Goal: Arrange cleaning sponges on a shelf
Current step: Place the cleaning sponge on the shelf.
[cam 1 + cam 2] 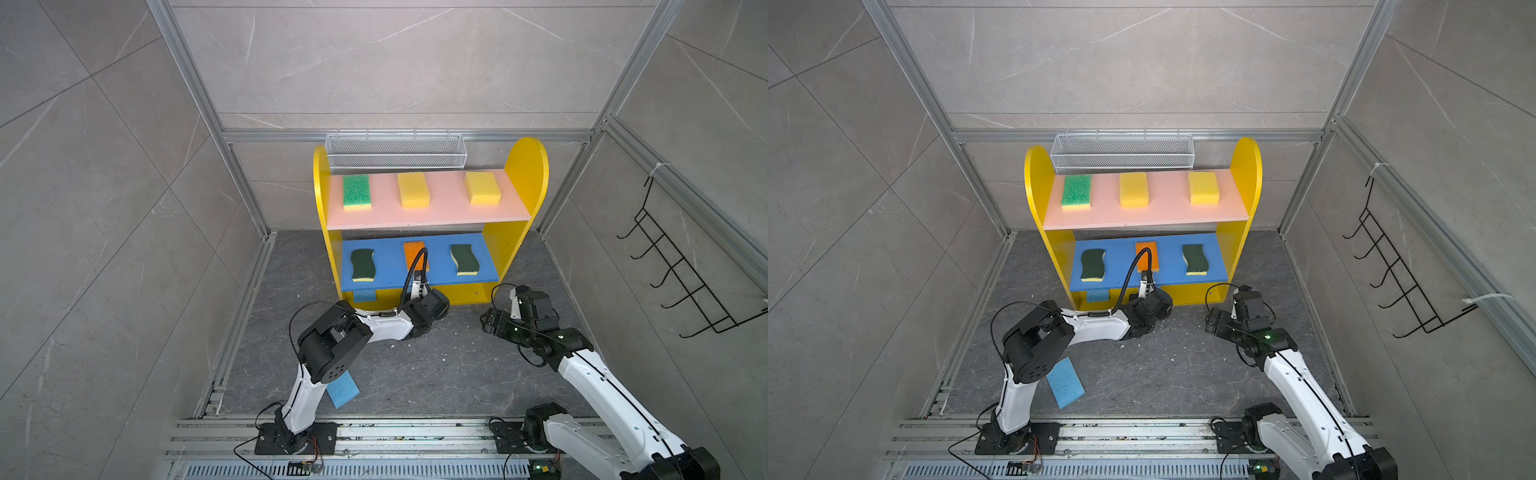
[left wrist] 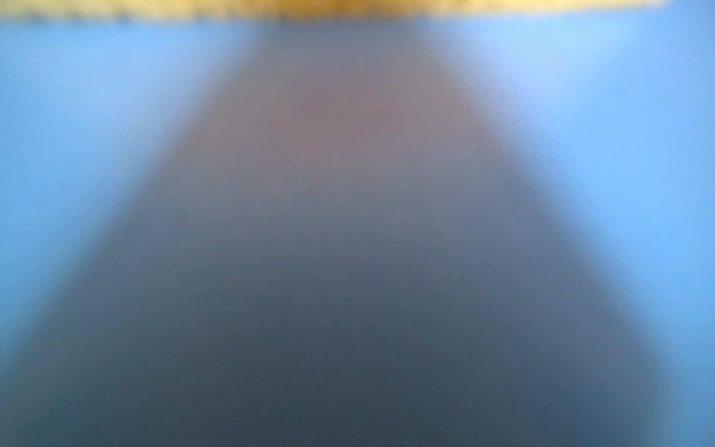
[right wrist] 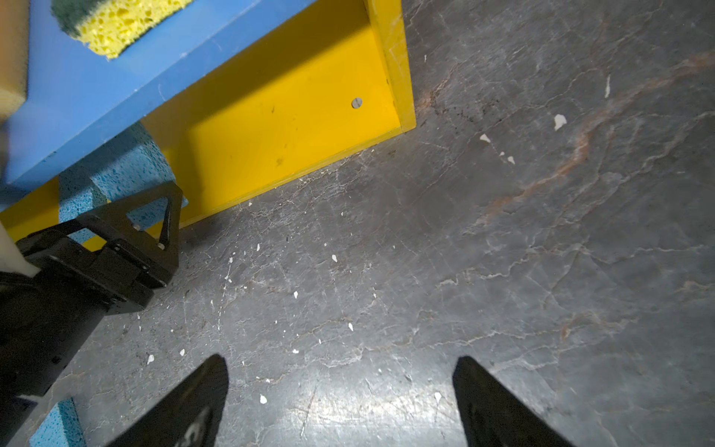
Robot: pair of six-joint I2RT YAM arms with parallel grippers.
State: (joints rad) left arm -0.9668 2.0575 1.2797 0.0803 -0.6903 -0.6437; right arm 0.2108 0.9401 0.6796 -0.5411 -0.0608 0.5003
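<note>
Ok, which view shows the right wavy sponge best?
Both top views: the sponge lies whole on the blue board, nothing covering it. Right wrist catches only one cropped corner, yellow underside showing. Left wrist is pure blur.

The left arm (image 1: pixel 386 322) reaches to the foot of the wooden shelf with yellow round-topped sides (image 1: pixel 528 174); the left fingers are hidden under its blue lower board (image 1: pixel 440 272). Above them on that board lies an orange-topped sponge (image 1: pixel 412 250), with a dark-green wavy sponge (image 1: pixel 362 264) to their left and another dark-green wavy sponge (image 1: pixel 465 258) to their right. Higher, the pink upper board (image 1: pixel 436 214) holds a bright-green-topped sponge (image 1: pixel 356 190), a thick yellow sponge (image 1: pixel 413 189) and a second thick yellow sponge (image 1: pixel 483 187). The right fingers (image 1: pixel 490 325) hang over the dark grey stone worktop (image 1: pixel 436 374) near the shelf's right corner. A thin light-blue sponge (image 1: pixel 344 392) lies well in front of the left fingers.
</note>
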